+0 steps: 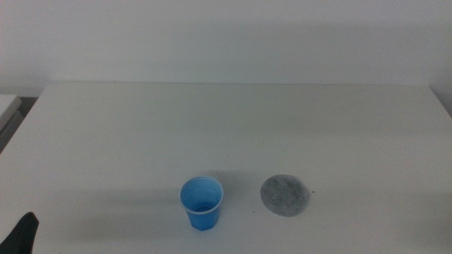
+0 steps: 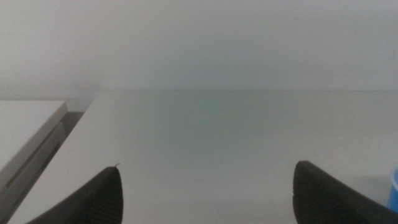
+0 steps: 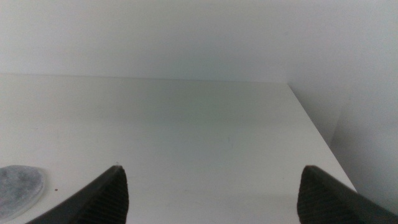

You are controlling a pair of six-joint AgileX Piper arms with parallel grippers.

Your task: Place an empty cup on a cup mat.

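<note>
The blue cup [image 1: 202, 202] stands upright and empty on the white table near the front, left of centre. The grey speckled cup mat [image 1: 284, 195] lies flat just to its right, a small gap apart. My left gripper [image 2: 208, 193] is open and empty; its tip shows at the middle view's bottom left corner [image 1: 21, 235], well left of the cup. A sliver of the cup shows in the left wrist view [image 2: 393, 191]. My right gripper [image 3: 211, 193] is open and empty, out of the middle view. An edge of the mat shows in the right wrist view [image 3: 18, 185].
The white table [image 1: 233, 120] ends at a pale wall at the back. A lower white surface [image 1: 7, 106] stands beyond the table's left edge. The table's right edge shows in the right wrist view [image 3: 317, 134].
</note>
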